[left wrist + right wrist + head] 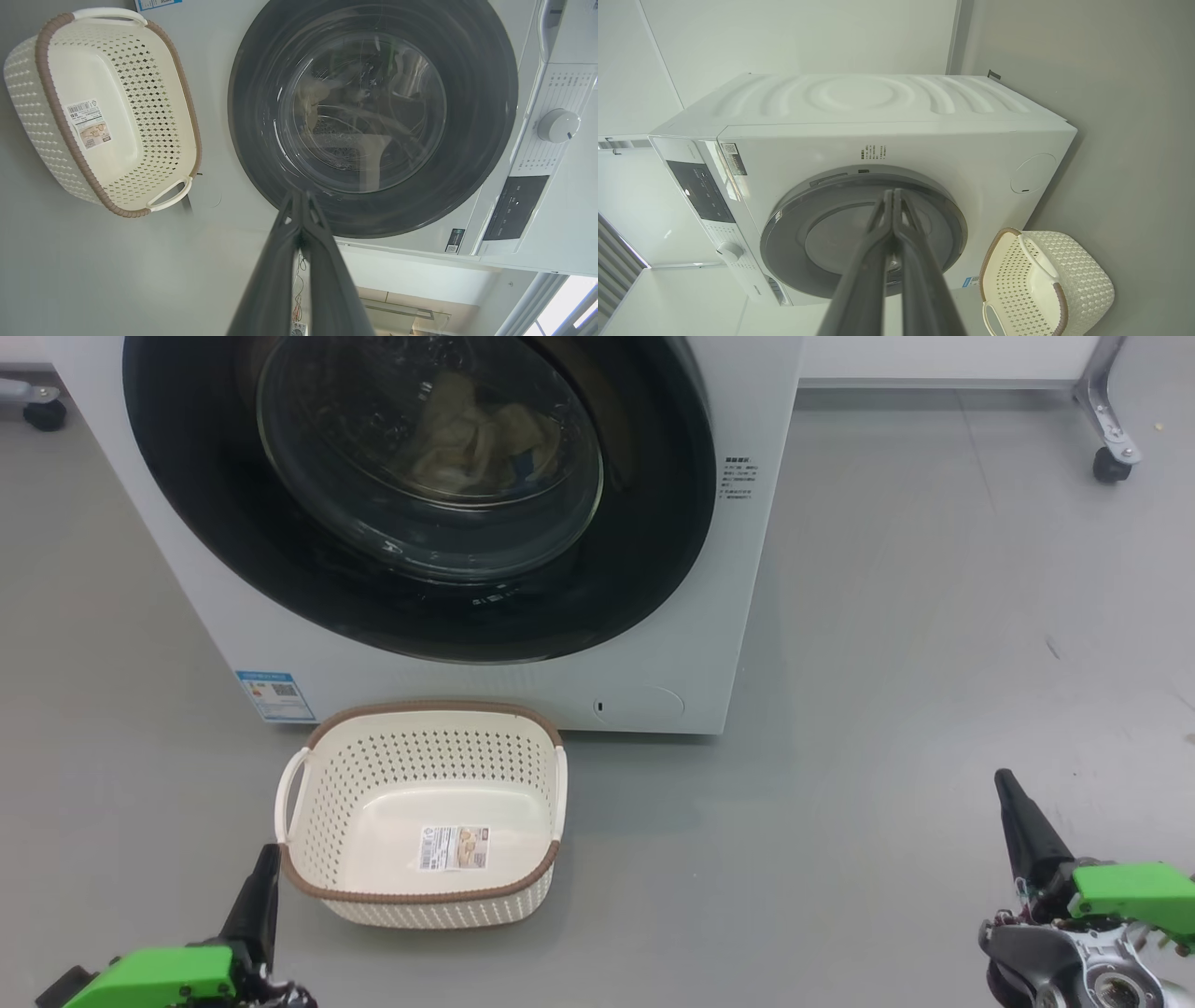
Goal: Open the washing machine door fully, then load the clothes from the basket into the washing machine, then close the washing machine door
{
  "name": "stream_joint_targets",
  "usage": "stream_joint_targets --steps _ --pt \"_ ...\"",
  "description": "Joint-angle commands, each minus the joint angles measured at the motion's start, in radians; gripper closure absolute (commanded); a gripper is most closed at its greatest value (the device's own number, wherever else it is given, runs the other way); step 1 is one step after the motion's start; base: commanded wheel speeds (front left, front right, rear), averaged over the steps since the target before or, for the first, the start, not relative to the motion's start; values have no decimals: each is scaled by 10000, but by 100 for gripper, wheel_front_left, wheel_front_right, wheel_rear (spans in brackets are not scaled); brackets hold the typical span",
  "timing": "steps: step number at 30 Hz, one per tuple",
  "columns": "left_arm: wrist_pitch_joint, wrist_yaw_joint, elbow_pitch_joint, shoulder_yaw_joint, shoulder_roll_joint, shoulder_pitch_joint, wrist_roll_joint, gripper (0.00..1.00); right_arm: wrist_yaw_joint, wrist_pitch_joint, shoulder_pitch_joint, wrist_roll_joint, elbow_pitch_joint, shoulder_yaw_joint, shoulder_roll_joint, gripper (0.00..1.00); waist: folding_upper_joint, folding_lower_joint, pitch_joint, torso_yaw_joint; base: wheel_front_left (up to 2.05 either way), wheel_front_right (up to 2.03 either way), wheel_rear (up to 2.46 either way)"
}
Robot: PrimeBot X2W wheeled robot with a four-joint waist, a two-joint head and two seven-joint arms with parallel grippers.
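Looks done: washing machine door [420,495] shut, clothes [467,439] inside, basket [439,907] empty; left end effector [268,859] and right end effector [1008,789] closed, empty. You confirm it's latched.

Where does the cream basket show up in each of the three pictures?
Head view: the basket sits lower centre-left, below the washing machine door.
Left wrist view: upper left, left of the door.
Right wrist view: lower right, right of the door.
Shared landmark: that round dark-rimmed door.
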Motion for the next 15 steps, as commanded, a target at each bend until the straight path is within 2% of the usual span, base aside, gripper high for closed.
stream_joint_targets --steps 1,4,15 --pt "94 -67 -390 404 95 -492 -240 100 34 71 -671 258 -276 169 -258 100 0 0 -4 -8 0 0 0" --pt "177 -77 -426 493 91 -507 -560 100 35 125 -738 582 -244 166 -264 100 0 0 -18 -34 0 0 0" --pt "191 -77 -425 511 78 -509 -544 100 35 143 -740 563 -243 143 -248 100 0 0 -18 -34 0 0 0"
